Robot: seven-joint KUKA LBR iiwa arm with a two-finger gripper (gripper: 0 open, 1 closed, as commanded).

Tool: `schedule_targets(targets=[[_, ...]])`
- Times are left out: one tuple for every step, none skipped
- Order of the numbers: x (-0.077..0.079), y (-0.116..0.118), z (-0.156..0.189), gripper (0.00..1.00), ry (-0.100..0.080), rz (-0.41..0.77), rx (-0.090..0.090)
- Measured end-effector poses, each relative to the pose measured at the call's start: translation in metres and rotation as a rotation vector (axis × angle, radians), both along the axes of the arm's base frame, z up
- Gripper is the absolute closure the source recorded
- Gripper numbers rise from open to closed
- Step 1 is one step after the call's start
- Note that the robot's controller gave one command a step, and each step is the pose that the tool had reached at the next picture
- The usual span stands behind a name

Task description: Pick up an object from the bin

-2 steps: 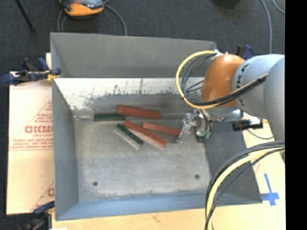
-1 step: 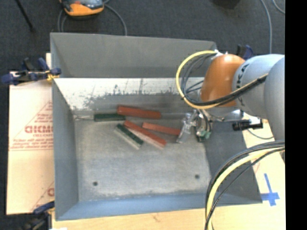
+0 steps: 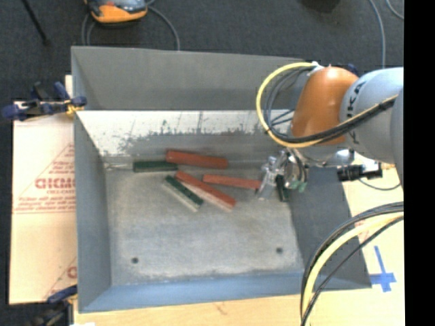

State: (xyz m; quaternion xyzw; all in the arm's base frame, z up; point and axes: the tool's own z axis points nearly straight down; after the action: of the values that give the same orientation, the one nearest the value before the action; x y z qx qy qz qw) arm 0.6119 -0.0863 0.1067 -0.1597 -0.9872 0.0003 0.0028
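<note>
My gripper (image 3: 272, 183) hangs low at the right side of the bin, just past the right end of a short red-brown bar (image 3: 230, 180). Its fingers look slightly apart with a dark green bar between them. A longer red-brown bar (image 3: 197, 159) lies by the back wall. Another red bar (image 3: 206, 189) runs diagonally below the short one.
A dark green bar (image 3: 155, 166) lies along the back wall at the left. A green and pale bar (image 3: 182, 193) sits diagonally beside the red one. The bin floor toward the front is bare grey metal. The arm with its orange cover and cables overhangs the right wall.
</note>
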Motion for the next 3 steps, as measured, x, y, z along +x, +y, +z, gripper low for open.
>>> schedule_targets(targets=[[-0.013,-0.018,0.063,1.00,-0.006,0.012,-0.001],[-0.020,-0.005,0.123,1.00,-0.007,-0.057,-0.003],[-0.019,0.008,0.018,0.00,-0.014,0.054,-0.003]])
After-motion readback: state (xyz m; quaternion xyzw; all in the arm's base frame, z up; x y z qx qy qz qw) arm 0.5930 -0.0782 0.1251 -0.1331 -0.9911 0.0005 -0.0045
